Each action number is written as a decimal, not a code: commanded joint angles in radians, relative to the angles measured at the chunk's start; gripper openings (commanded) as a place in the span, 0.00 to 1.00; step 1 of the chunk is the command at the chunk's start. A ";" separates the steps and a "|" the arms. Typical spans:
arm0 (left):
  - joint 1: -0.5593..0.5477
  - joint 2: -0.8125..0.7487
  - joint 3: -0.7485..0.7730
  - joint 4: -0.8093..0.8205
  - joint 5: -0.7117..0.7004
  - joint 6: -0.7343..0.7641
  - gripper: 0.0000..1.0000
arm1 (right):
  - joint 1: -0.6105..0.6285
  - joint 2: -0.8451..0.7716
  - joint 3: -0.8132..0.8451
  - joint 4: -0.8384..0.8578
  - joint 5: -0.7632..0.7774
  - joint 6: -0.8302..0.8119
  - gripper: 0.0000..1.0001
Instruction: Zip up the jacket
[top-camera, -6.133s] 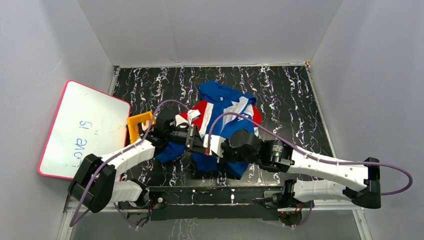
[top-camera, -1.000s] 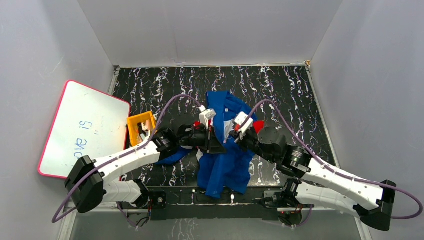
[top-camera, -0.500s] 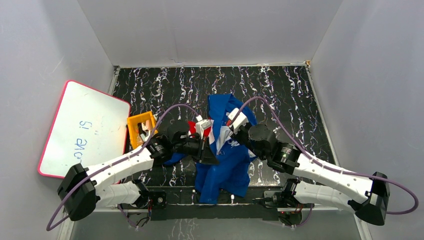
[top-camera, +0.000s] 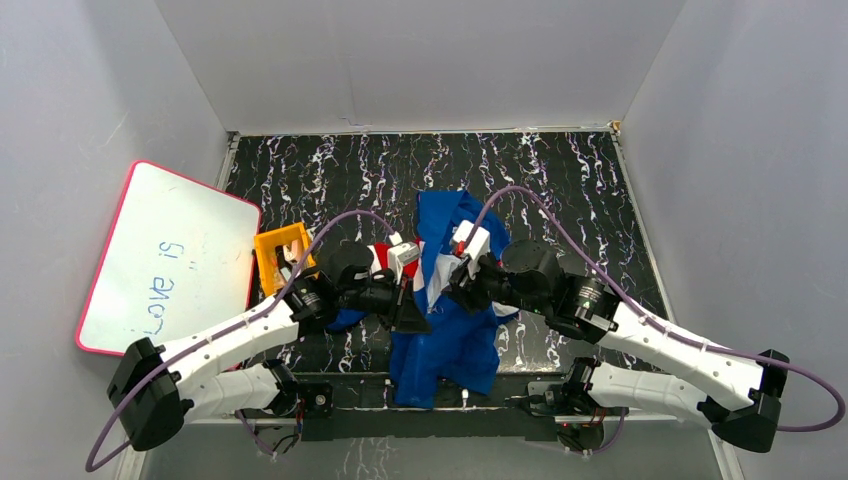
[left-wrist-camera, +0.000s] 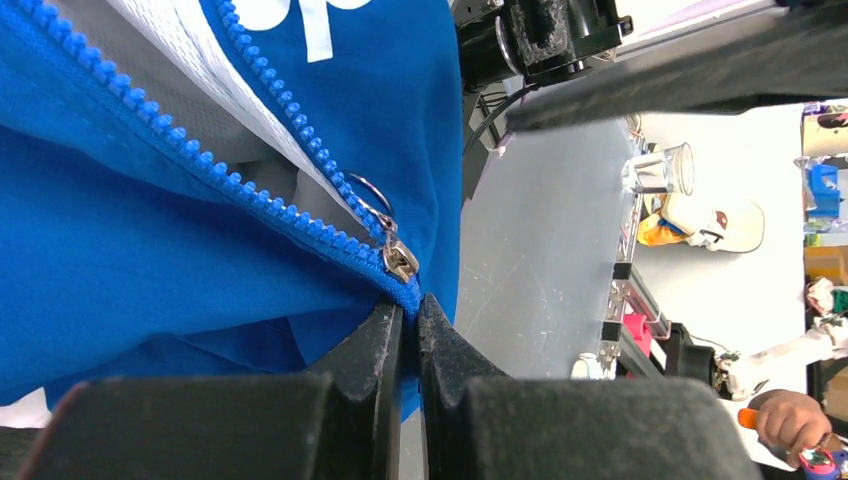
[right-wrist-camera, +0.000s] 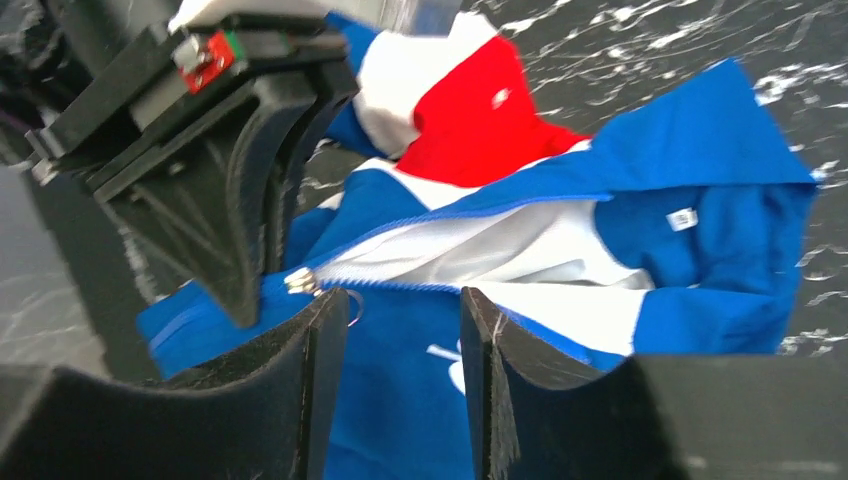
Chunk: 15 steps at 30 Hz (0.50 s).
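Centrally in the overhead view, the jacket (top-camera: 445, 345) lies on the black marbled worktop (top-camera: 580, 180), its blue lower part reaching the near edge at the bottom of the frame. The left gripper (left-wrist-camera: 410, 315) is clamped on blue fabric directly beneath the silver zipper slider (left-wrist-camera: 400, 258), at lower centre of its wrist view. The right gripper (right-wrist-camera: 400, 320) has its jaws apart, holding nothing; blue fabric and white lining show through the gap. A whiteboard (top-camera: 165, 255) sits at far left.
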 joint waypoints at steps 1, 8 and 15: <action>-0.003 -0.069 0.003 -0.008 0.033 0.070 0.00 | -0.014 0.002 0.053 -0.094 -0.171 0.135 0.55; -0.003 -0.094 -0.005 -0.004 0.025 0.093 0.00 | -0.085 0.043 0.062 -0.100 -0.307 0.289 0.60; -0.003 -0.108 -0.026 0.011 0.019 0.101 0.00 | -0.235 0.086 0.047 -0.066 -0.524 0.362 0.63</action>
